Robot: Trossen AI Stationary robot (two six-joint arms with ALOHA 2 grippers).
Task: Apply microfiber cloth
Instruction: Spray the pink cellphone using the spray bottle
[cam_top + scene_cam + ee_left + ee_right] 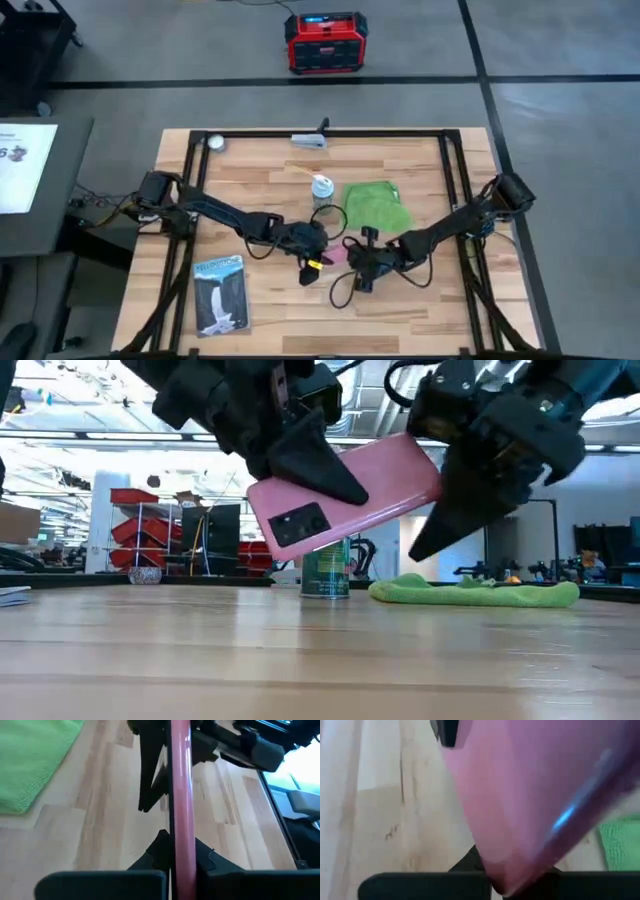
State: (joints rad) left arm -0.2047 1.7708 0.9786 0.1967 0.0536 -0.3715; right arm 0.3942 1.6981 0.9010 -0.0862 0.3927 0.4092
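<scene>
High view: bright green microfiber cloth [376, 205] flat on wooden table [420, 300], beside small tin can [321, 187].

Low view: slim pink phone [345, 490] aloft, clamped by left gripper [300, 460] and right gripper [465, 500].

Wrist views: same clamp (cloth probably soft, light; best pinched at a rumpled edge).

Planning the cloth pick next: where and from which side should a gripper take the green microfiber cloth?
The microfiber cloth lies flat on the table, apart from the can. Probably best is a top-down pinch on its rumpled near edge, where the fabric stands slightly proud. Both the left gripper and the right gripper currently hold the pink phone.
</scene>
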